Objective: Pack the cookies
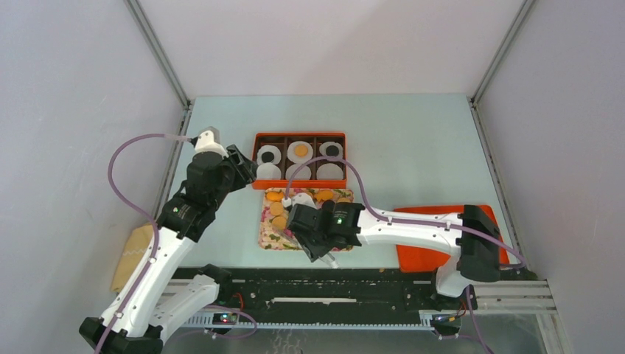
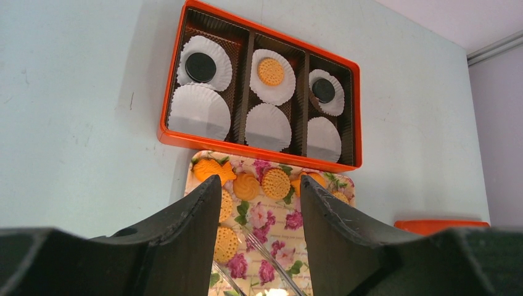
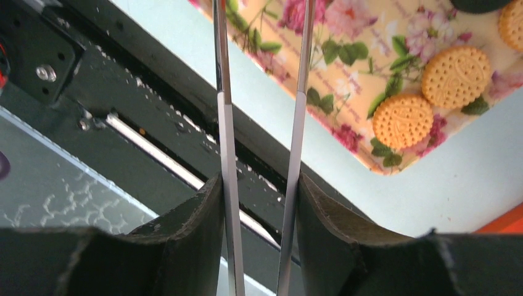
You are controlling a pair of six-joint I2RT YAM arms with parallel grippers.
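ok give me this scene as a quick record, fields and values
container: orange box, three compartments, six paper cups
packed: two black cookies and one golden cookie, each in a far-row cup
empty: the three near-row cups
source: floral tray with loose golden cookies
left gripper: open, holding nothing
right gripper: shut on metal tongs

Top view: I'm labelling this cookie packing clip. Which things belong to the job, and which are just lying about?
Job: cookies, flowered tray, orange box, paper cups, tongs in the right hand.
Lying about: flat orange piece at right, brown paper at left.
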